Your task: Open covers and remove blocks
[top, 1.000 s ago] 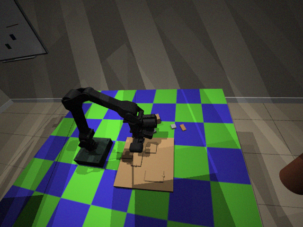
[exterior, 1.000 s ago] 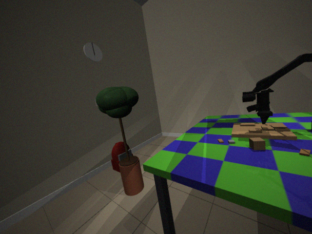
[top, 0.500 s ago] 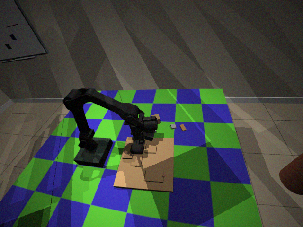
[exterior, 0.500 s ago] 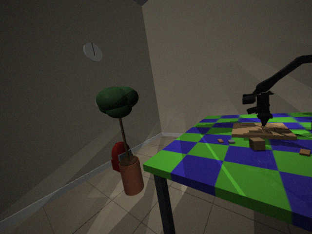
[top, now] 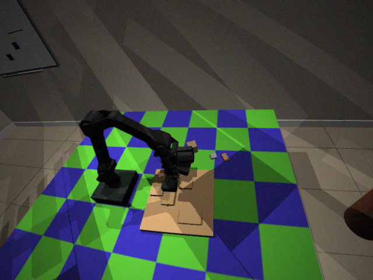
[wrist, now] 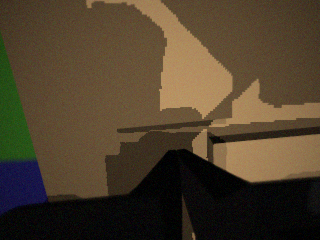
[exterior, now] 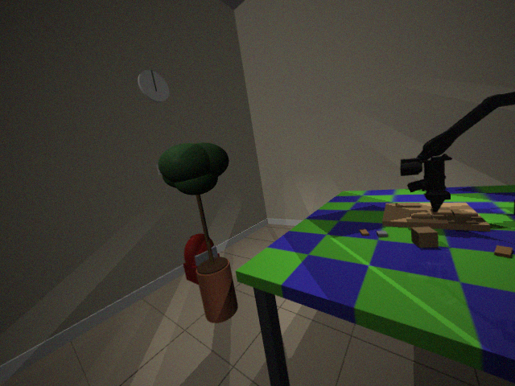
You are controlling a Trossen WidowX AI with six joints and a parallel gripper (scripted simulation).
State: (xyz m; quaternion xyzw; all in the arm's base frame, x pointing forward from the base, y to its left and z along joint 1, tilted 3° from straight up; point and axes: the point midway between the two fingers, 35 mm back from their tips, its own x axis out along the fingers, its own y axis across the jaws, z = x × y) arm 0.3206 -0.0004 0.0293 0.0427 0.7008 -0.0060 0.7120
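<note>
The tan wooden puzzle board (top: pixel 201 199) (exterior: pixel 394 215) (wrist: pixel 75 100) lies on the table. Several flat wooden covers show on it. One cover (top: pixel 189 217) is near the board's front edge, another (top: pixel 185 183) is right of the fingers, a third (top: pixel 168 199) is just in front of them, and a fourth (top: pixel 156 192) is at the left edge. A raised cover edge (wrist: pixel 270 157) is right of the fingertips in the wrist view. My gripper (top: pixel 169 190) (exterior: pixel 434 211) (wrist: pixel 177 158) is shut and empty, pointing down low over the board; contact cannot be told. Shadows hide the wells.
Beyond the board lie a wooden cube (top: pixel 192 146) (exterior: pixel 425 238), a small grey block (top: pixel 213 156) (exterior: pixel 381 233) and a small orange-brown block (top: pixel 225 157) (exterior: pixel 364 232). Another small brown block (exterior: pixel 503 251) is at the right in the exterior view. The arm's base (top: pixel 116 188) stands left of the board.
</note>
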